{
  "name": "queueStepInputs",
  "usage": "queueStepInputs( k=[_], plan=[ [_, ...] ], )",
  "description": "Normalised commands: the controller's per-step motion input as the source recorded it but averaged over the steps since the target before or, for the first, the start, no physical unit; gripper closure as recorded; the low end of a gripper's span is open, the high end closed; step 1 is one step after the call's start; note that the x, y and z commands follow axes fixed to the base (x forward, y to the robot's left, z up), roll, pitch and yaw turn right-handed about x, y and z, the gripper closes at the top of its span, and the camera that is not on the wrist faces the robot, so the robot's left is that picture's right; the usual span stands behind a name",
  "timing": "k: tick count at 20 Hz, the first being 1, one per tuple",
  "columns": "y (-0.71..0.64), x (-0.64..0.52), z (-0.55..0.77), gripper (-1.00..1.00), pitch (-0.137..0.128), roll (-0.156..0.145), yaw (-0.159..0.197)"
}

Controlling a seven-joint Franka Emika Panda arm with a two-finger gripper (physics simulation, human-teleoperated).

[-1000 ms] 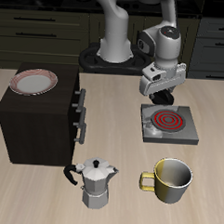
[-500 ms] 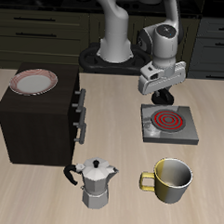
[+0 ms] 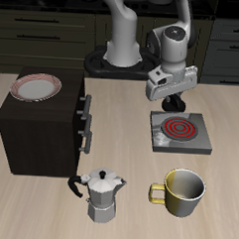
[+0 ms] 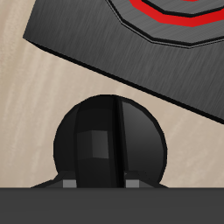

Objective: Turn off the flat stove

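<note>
Mug (image 3: 183, 192) and moka pot (image 3: 104, 195) nearby

Pale wood-grain tabletop (image 3: 27, 211) fills lower three-quarters of exterior frame, evenly lit, soft shadows. Behind it, across top of frame, row of dark cabinet fronts (image 3: 47, 33) w/ thin horizontal bar handles (image 3: 34, 19); upper left & upper right both show drawer-style panels. Wrist view: same beige wood grain beside dark shapes.
</note>
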Motion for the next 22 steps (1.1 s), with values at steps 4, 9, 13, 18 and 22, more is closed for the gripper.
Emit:
queueStepInputs(
  k=[4, 9, 13, 18, 22],
  plan=[
    [-0.22, 0.3, 0.03, 1.0, 0.026, -0.047, -0.135],
    [-0.14, 0.34, -0.01, 1.0, 0.019, -0.04, -0.087],
    [-0.02, 0.16, -0.02, 1.0, 0.015, -0.012, -0.054],
    [0.02, 0.26, -0.02, 1.0, 0.0, 0.009, -0.085],
    [0.07, 0.08, 0.05, 1.0, -0.004, 0.014, -0.053]
  ],
)
